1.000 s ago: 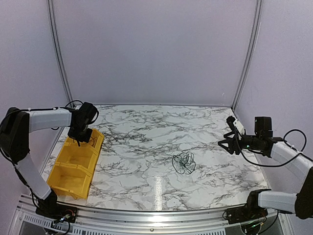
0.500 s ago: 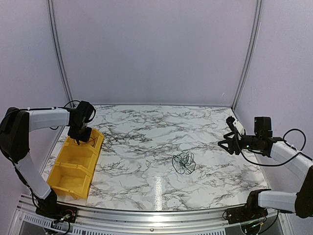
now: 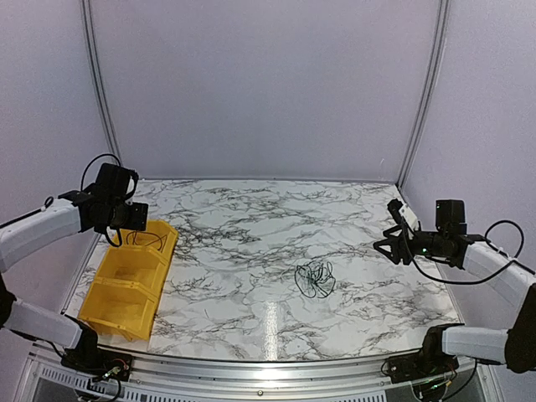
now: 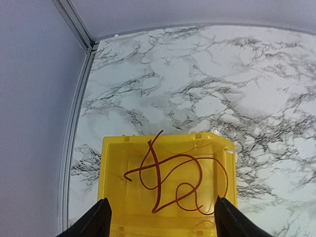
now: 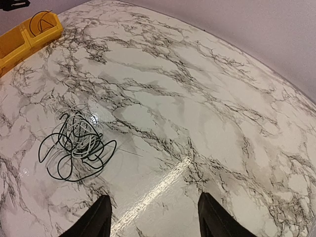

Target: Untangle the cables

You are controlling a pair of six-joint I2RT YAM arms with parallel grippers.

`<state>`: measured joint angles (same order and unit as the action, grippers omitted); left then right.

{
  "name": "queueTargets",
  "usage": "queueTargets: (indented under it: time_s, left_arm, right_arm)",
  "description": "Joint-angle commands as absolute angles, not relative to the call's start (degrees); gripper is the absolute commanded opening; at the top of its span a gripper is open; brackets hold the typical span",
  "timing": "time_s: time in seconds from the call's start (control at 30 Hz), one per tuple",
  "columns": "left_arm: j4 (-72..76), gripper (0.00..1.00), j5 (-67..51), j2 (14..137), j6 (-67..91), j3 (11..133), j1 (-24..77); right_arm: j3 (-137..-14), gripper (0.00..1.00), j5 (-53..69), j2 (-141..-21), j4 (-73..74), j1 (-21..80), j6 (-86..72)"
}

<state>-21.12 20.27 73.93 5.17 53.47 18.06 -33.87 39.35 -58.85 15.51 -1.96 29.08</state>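
Note:
The cables (image 3: 315, 279) lie as a small knot of thin black and pale wires on the marble table, also seen in the right wrist view (image 5: 76, 143). A loose red cable (image 4: 173, 177) lies coiled in the far compartment of the yellow bin (image 4: 112, 197), free of any finger. My left gripper (image 4: 160, 217) hangs open above that compartment; from the top it shows at the bin's far end (image 3: 124, 224). My right gripper (image 3: 388, 230) hovers open and empty to the right of the knot, well apart from it (image 5: 155, 212).
The yellow bin (image 3: 105, 297) stands at the table's left edge and has three compartments. Metal frame posts (image 3: 96, 84) and purple walls ring the table. A rail runs along the left edge (image 4: 74, 138).
My left gripper has opened and let the red cable drop into the bin. The left arm has lifted and drawn back to the left. The right arm has not moved.

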Motion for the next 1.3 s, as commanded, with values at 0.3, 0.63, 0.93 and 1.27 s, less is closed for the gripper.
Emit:
queueTargets:
  time_s: [0.3, 0.63, 0.93, 1.27]
  left_arm:
    - [-1.82, 0.76, 8.72, 54.06, -0.47, 41.20, 26.39]
    - [-1.72, 0.65, 8.58, 54.68, 2.84, 40.56, 40.33]
    - [1.15, 0.55, 8.85, 55.16, 20.52, 33.17, 47.34]
    - [9.21, 0.53, 4.87, 77.99, 27.82, 41.94, 51.86]
  right_arm:
    - [-34.96, 0.60, 41.03, -56.96, 16.63, -4.38, 30.37]
    - [-34.56, 0.57, 43.87, -54.23, 16.96, -4.39, 30.70]
    - [-35.34, 0.41, 44.35, -57.90, 16.95, -0.52, 31.01]
    - [-44.77, 0.32, 37.65, -70.99, 21.73, 9.99, 35.34]
